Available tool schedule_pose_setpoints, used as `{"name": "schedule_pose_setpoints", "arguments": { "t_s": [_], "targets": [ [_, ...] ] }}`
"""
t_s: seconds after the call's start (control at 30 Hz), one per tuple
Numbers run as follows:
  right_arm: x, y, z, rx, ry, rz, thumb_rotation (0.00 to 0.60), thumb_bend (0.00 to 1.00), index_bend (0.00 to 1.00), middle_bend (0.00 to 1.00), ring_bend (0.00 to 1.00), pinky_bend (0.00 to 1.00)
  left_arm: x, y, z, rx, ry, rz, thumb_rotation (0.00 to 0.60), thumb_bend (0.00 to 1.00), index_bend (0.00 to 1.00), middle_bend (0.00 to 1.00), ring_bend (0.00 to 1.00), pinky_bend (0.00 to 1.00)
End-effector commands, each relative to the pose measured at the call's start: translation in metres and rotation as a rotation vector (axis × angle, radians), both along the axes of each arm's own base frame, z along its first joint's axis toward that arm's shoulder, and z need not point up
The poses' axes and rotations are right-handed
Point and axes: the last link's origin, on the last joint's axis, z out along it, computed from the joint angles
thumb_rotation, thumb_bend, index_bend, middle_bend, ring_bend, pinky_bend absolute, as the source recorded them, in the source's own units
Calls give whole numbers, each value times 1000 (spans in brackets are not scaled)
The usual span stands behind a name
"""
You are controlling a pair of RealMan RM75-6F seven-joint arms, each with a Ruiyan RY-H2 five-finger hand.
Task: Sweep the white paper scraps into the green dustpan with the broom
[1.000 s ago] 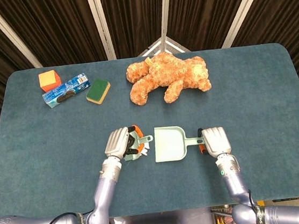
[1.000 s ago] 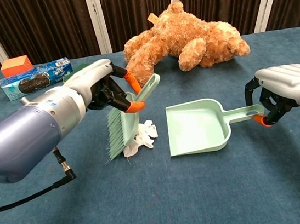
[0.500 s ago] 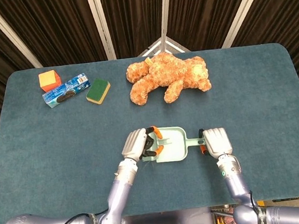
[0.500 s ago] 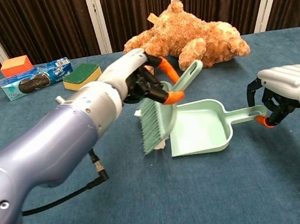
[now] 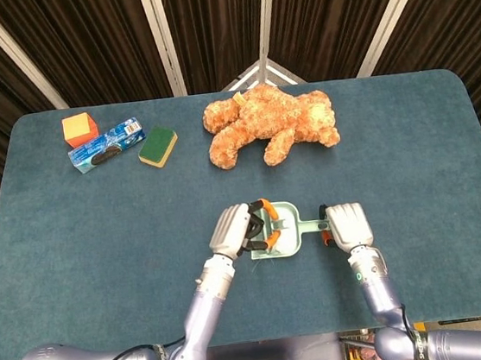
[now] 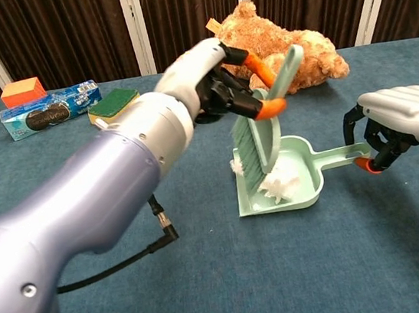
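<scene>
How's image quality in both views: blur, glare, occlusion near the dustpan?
Head view: sharp, even light, no glare; left hand covers much of the dustpan, but some scraps show. Chest view: left forearm looms large and distorted, yet broom, paper scraps and right hand stay crisp, with soft shadows.

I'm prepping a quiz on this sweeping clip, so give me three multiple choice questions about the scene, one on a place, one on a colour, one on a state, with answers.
1. Where is most of the white paper?
A. inside the dustpan
B. beside the teddy bear
C. on the sponge

2. What colour is the cube at the table's far left?
A. orange
B. black
C. purple

3. What is the right hand doing?
A. holding the dustpan handle
B. resting flat on the table
C. gripping the broom

Answers:
1 A: paper scraps lie in the green dustpan.
2 A: the cube is orange.
3 A: the right hand holds the handle; the left hand grips the broom.
</scene>
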Motion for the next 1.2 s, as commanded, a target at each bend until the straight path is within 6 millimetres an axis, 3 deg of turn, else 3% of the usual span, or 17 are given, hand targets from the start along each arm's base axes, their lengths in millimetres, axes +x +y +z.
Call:
{"name": "schedule_pose_setpoints", "arguments": {
  "t_s": [0.03, 0.4, 0.67, 1.2],
  "targets": [
    [0, 1, -1, 3, -1, -1, 600, 460, 604, 820, 797, 795, -9, 7, 10, 20, -3, 9, 600, 638, 779, 1000, 1000, 1000],
    [0, 4, 0, 6, 3, -3, 600, 460, 603, 820, 796, 795, -39, 21, 32, 45, 32, 22, 600, 643, 781, 1000, 1000, 1000],
    [0, 4, -3, 13, 5, -9, 600, 461, 603, 820, 797, 795, -59, 19, 27, 7, 111, 50, 600, 645, 782, 1000, 1000, 1000],
    [-3, 1, -6, 23, 17, -11, 600, 461, 604, 820, 797, 795, -35, 0, -12, -55, 71, 41, 600, 645, 782, 1000, 1000, 1000]
  ]
}}
